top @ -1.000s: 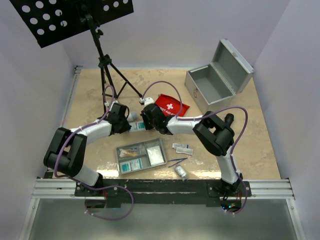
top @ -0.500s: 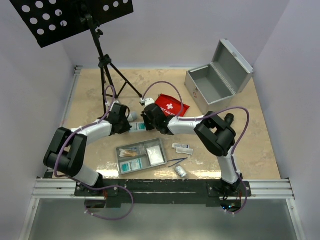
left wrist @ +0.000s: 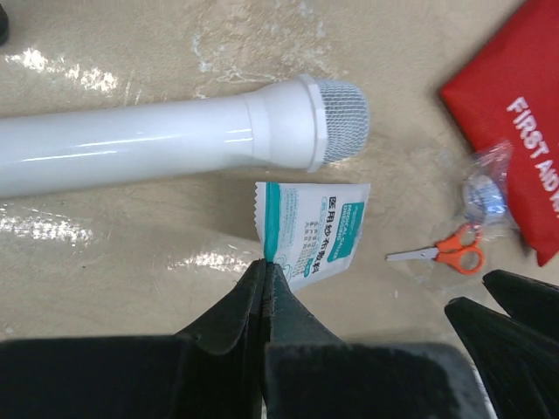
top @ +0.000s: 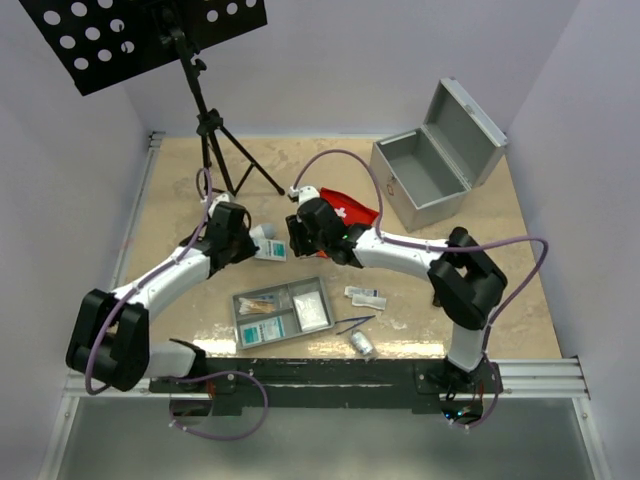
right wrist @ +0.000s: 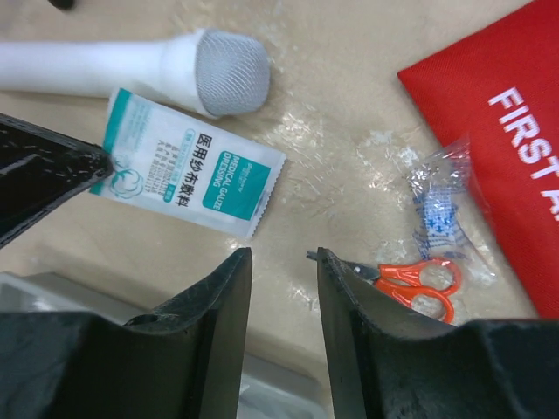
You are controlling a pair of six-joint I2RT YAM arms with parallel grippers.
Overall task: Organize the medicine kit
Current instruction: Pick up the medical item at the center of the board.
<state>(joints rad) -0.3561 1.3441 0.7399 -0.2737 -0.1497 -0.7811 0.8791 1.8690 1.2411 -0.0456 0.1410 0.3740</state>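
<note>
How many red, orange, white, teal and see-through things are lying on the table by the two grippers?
Red: 1, the pouch
Orange: 1, the scissors
White: 1, the tube with a mesh tip
Teal and white: 0, the packet is held up
See-through: 1, the little bag
Total: 4

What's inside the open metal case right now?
Only bare grey floor shows inside the metal case, whose lid stands open. The strip of floor just behind its near wall is hidden from the top view.
</note>
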